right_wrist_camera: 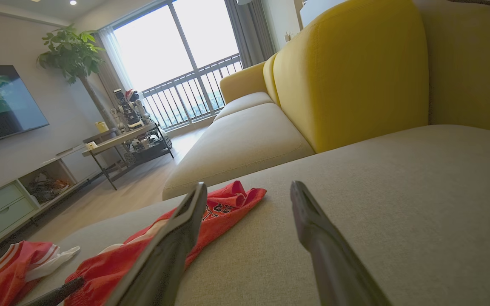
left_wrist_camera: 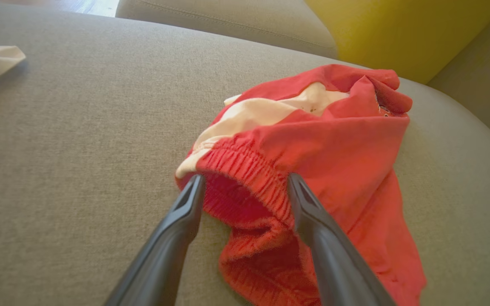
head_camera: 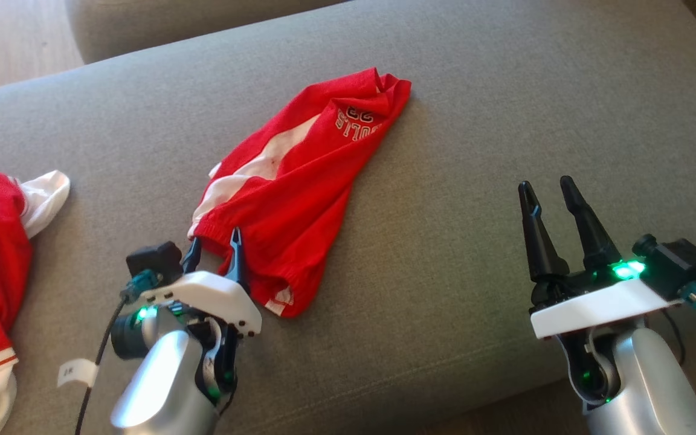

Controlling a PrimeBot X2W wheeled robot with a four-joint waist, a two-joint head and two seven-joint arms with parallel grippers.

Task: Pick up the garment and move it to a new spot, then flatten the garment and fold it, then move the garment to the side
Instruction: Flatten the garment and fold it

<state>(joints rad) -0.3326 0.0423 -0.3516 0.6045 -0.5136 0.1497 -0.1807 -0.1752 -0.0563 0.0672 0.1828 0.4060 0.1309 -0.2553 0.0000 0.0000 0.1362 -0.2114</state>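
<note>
Shorts lie crumpled mid-cushion. The lettering at their 1 o'clock end is inverted and partly folded under (partly legible). Left gripper: fingers spread, astride the waistband at 7 o'clock. Right gripper: fingers spread, well apart at 4 o'clock.

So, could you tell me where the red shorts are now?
The red shorts lie on the grey sofa cushion, left of centre in the head view, waistband at the left gripper.

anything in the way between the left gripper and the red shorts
Nothing visible stands in the way. The left gripper has its open fingers on either side of the elastic waistband of the red shorts, which lie on the grey cushion.
</note>
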